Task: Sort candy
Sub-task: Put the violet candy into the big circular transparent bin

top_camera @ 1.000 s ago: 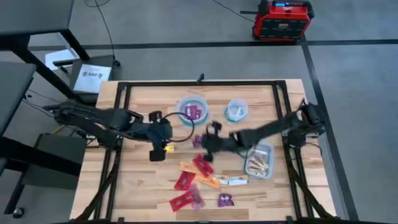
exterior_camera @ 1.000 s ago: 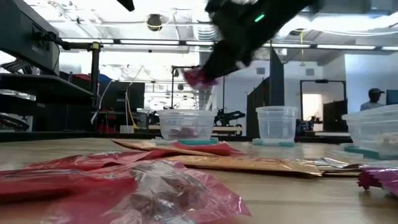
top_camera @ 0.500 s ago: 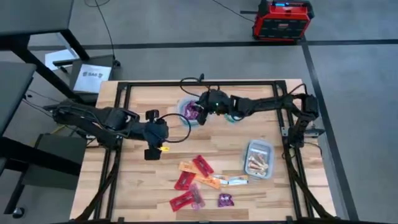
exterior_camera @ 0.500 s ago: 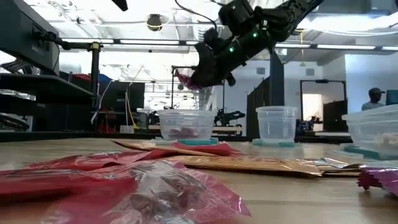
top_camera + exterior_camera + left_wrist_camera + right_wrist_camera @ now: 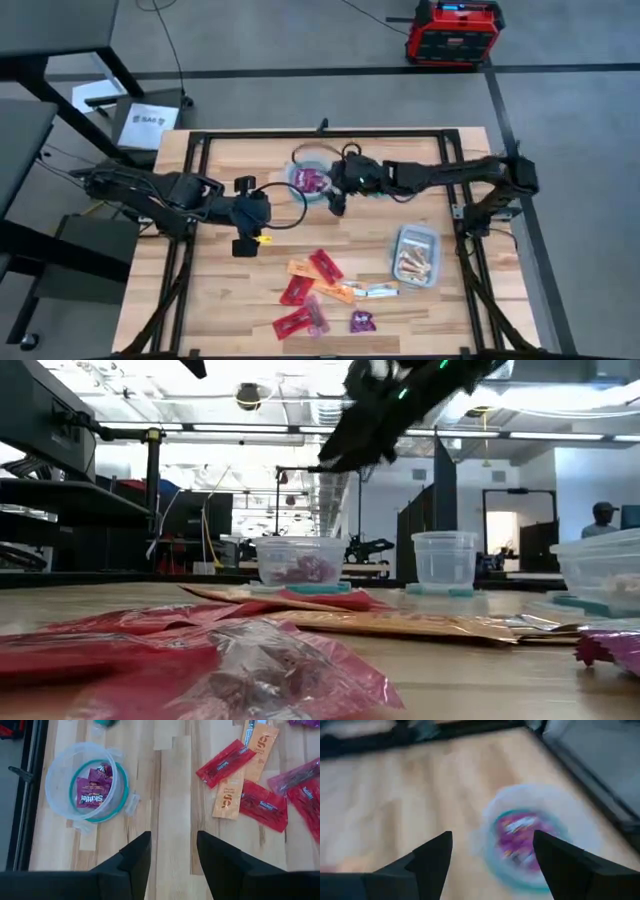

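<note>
Candy [image 5: 322, 293] was seen scattered in the lower middle of the high view, on the wooden worktop [image 5: 220, 280]: red, orange, purple and silvery wrapped pieces lying flat, some overlapping. Several purple pieces were already gathered in a clear bowl [image 5: 87, 782] with a bluish rim, at the upper middle of the high view. A second, smaller bowl [image 5: 381, 177] was placed just to the right of it, and a clear tub [image 5: 416, 256] holding pale pieces was found at the right.

The pieces were judged light, thin and soft, with slick crinkly wrappers likely to slide under a pinch; a grip across the short width at mid-length was considered safest, taken on a piece lying clear of its neighbours.

The right gripper [image 5: 490, 855] was held above the bowl of purple pieces, its fingers spread apart with nothing between them. The left gripper [image 5: 172, 852] was kept at the left centre of the worktop, fingers likewise parted and empty.

The worktop was made of pale wood planks inside a black metal frame [image 5: 320, 132]. Grey floor was seen around it, and a red box [image 5: 452, 32] at the upper right.
</note>
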### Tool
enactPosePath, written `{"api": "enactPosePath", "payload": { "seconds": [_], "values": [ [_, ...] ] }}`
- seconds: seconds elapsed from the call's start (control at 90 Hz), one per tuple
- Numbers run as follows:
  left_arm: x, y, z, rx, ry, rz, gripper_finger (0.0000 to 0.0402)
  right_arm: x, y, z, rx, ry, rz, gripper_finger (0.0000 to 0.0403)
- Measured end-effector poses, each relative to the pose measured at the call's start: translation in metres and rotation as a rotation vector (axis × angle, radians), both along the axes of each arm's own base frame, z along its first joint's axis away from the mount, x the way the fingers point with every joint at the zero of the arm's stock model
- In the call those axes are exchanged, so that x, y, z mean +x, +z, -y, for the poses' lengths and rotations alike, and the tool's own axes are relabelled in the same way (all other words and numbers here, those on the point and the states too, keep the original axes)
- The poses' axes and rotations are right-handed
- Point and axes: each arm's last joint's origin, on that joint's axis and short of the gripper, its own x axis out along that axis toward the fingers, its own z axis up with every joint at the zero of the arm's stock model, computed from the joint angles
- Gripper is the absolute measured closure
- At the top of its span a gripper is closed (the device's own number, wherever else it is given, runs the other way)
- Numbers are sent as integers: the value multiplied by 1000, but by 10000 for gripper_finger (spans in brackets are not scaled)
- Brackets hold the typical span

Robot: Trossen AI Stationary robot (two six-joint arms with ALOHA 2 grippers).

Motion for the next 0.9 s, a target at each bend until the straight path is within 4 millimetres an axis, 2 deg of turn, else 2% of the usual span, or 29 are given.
{"api": "enactPosePath", "payload": {
  "seconds": [0.156, 0.267, 0.444, 0.678, 0.8, 0.9],
  "values": [
    [0, 0, 0, -3, 3, 1, 258, -22, -7, -77, 51, 189, -154, 138],
    [0, 0, 0, -6, 8, 3, 258, -37, -25, -130, 65, 300, -267, 138],
    [0, 0, 0, -15, 18, 6, 258, -54, -57, -194, 75, 425, -343, 138],
    [0, 0, 0, -18, 22, 6, 258, -51, -103, -248, 195, 472, -287, 138],
    [0, 0, 0, -18, 22, 7, 258, -51, -130, -256, 214, 429, -347, 138],
    [0, 0, 0, -18, 22, 7, 258, -47, -139, -261, 193, 413, -375, 143]
  ]
}}
